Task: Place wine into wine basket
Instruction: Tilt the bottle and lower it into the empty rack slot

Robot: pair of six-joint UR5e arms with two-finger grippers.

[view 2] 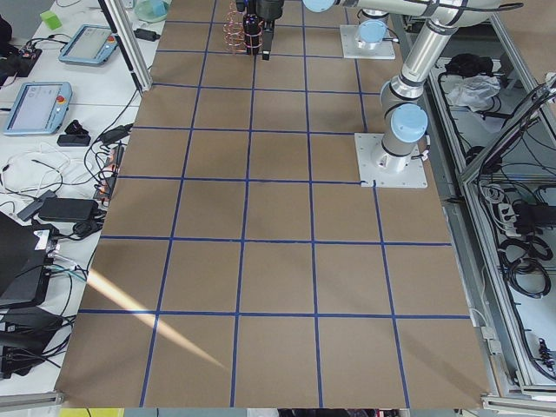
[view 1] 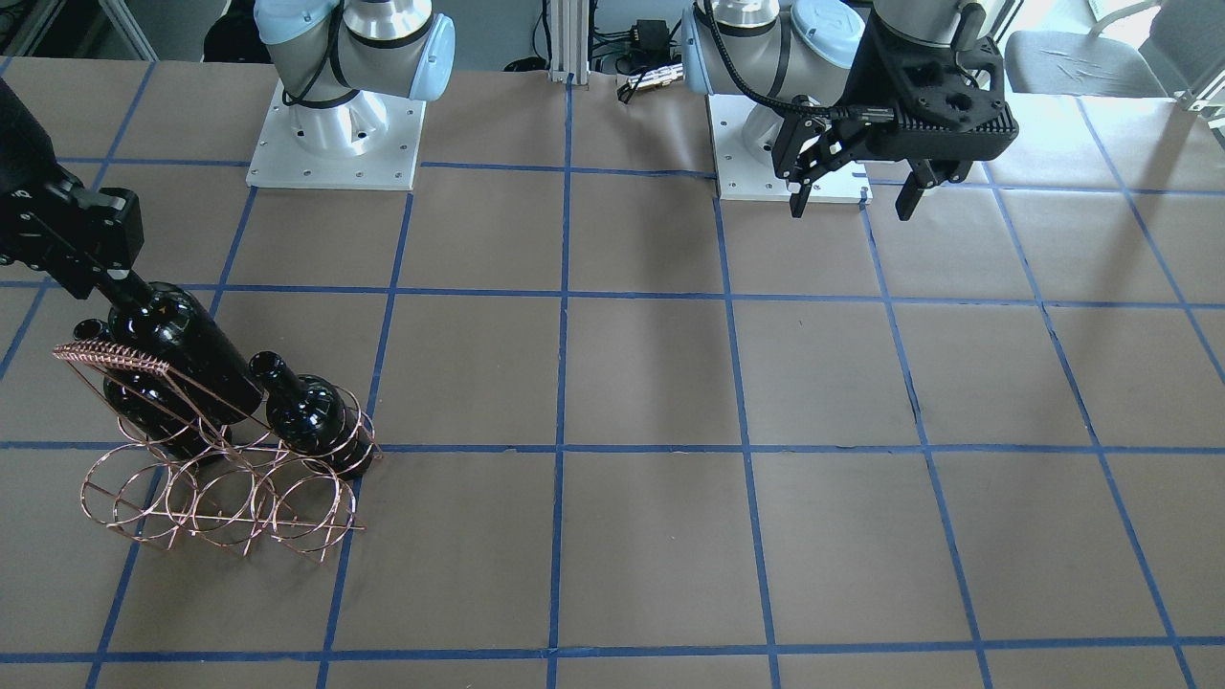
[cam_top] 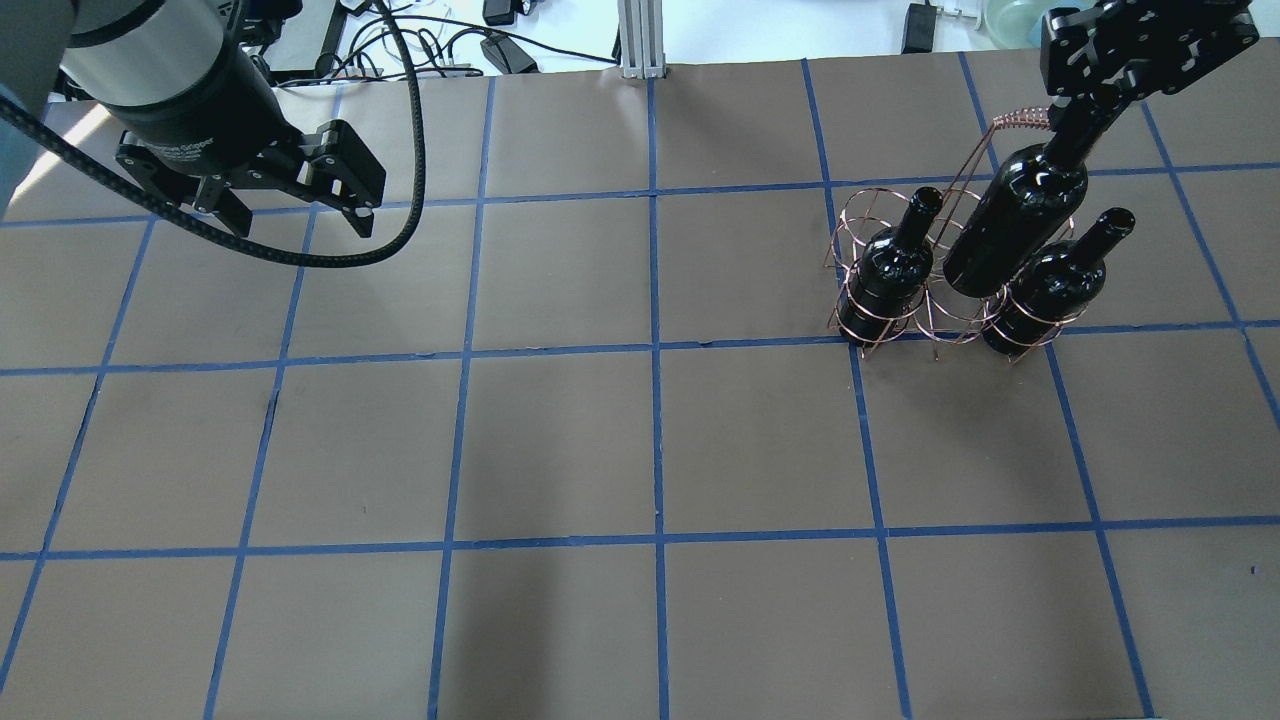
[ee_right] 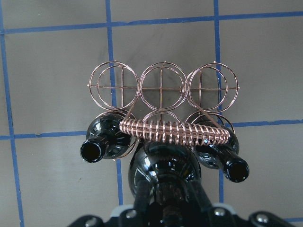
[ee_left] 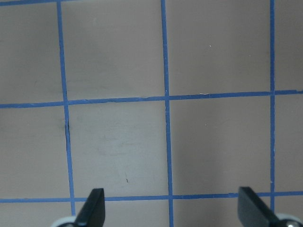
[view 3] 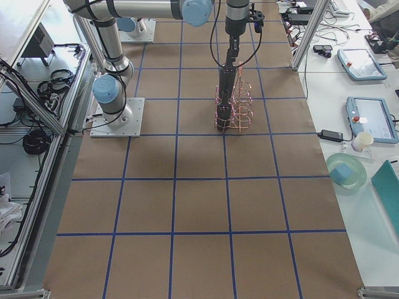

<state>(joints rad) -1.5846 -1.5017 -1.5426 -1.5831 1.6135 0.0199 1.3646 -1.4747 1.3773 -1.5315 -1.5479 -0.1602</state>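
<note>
You see the right gripper (cam_top: pixel 1085 112) clamped on the neck of the wine bottle (cam_top: pixel 1015 220), upright over the wine basket's (ee_right: pixel 175 131) middle ring, between two seated bottles (cam_top: pixel 885 275), far right on the table (cam_top: pixel 560 440). The left gripper (view 1: pixel 852 203) hangs wide open, far left.

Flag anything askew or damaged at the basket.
Nothing stands out. Two bottles stand in the basket's end rings; the right gripper holds the third bottle by its neck between them. No damage shows.
</note>
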